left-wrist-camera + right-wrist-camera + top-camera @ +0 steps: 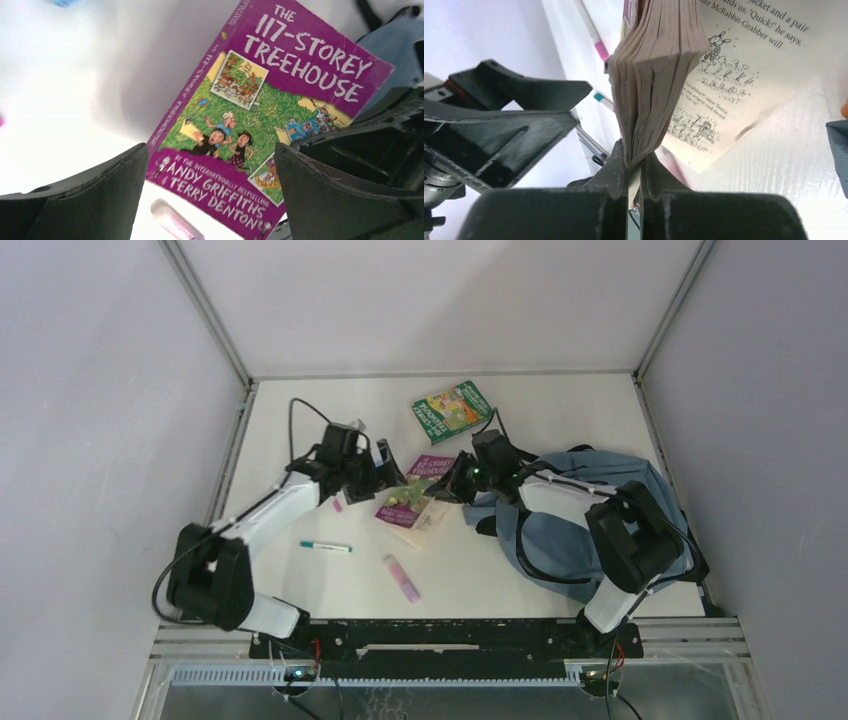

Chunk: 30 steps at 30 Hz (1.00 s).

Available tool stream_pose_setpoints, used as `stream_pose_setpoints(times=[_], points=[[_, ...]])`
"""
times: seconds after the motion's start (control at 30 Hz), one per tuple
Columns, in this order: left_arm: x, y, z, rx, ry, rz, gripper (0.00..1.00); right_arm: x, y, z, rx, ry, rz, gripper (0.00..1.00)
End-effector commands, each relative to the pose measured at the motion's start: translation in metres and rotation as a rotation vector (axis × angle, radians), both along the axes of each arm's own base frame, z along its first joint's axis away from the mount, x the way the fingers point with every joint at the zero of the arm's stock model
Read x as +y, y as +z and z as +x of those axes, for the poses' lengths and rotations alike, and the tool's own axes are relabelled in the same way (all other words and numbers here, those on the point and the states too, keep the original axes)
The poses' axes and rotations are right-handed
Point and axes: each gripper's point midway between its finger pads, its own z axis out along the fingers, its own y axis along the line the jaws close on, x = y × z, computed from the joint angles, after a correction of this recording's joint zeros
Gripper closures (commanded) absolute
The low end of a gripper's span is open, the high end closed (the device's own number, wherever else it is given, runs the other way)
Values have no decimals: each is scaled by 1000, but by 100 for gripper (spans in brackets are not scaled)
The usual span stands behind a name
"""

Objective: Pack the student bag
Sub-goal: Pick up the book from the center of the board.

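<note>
The student bag (585, 530) is a dusty-blue backpack with black straps, lying at the right of the table under my right arm. A purple paperback book (412, 492) sits mid-table; its cover (260, 115) fills the left wrist view. My right gripper (458, 486) is shut on a block of the book's pages (659, 85) at its right edge, with one loose page (744, 75) hanging open. My left gripper (385, 480) is open at the book's left edge, fingers (95, 195) apart with nothing between them.
A green book (452, 410) lies at the back of the table. A teal-capped pen (326, 546) and a pink highlighter (402, 578) lie in front of the purple book. Walls close in left and right.
</note>
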Motion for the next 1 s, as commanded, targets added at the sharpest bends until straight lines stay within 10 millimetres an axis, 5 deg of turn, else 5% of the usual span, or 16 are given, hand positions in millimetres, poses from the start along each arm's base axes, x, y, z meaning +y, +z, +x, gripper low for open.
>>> stream_pose_setpoints(times=[0.0,0.27,0.47,0.67,0.97], points=[[27,39,-3,-58,87,-17,0,7,74,27,-170,-47,167,100],[27,30,-28,-65,172,-193,0,10,73,36,-144,-53,203,100],[15,5,-41,21,201,-339,0,12,72,37,-132,-56,214,100],[6,10,-32,-52,244,-512,0,15,69,38,-108,-52,231,100],[3,-15,-35,-30,246,-557,0,23,79,36,-72,-22,322,100]])
